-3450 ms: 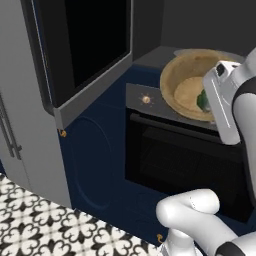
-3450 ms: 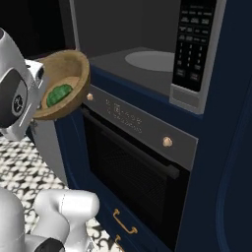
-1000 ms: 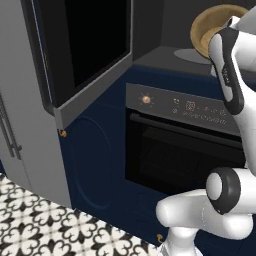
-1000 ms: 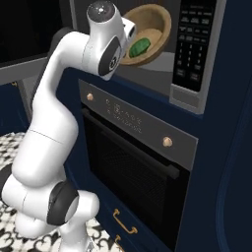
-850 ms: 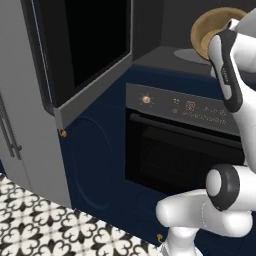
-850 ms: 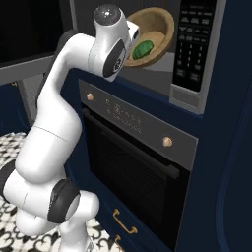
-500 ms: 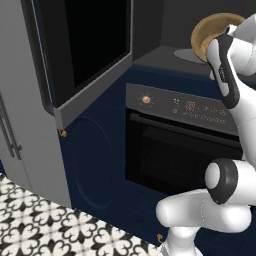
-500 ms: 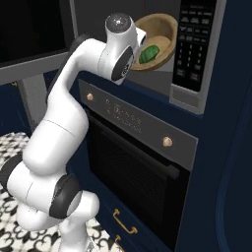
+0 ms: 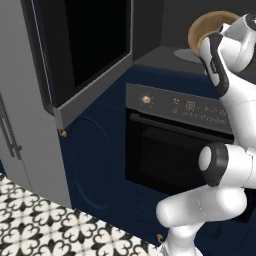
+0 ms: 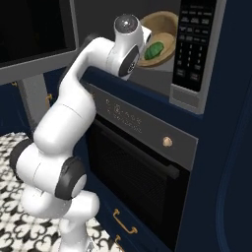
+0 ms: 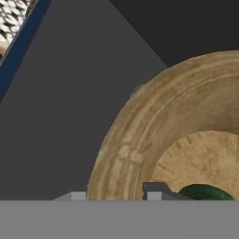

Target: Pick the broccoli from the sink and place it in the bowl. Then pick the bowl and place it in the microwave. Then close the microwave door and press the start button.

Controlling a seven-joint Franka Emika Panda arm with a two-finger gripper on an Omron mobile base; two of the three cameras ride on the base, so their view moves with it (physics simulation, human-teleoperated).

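Bowl was up at the microwave opening, carried on the gripper. In the hand view the 2 finger tips straddled the bowl's rim, 1 outside the wall and 1 inside, so the gripper was closed on the bowl rim, not open.

Broccoli sat inside the bowl, low against the near wall; in the hand view its green top showed at about 3 o'clock from the inner finger, just beside it. Touching or not: cannot tell.

Bowl was tilted, mouth turned toward the right base camera, rim an open oval in the left base view.

Key relation: the dark cavity lay beyond the bowl, at roughly 12 o'clock along the gripper's line in the hand view, with the grey cavity floor under the rim. In the right base view the bowl stood at 9 o'clock from the keypad panel, just beside it. Whether the bowl was past the front edge of the cavity: not clear.

Door hung wide open at 9 o'clock in the left base view, well apart from the arm.

Judgement: placing step under way. Bowl needs levelling before release, else the broccoli may roll out.
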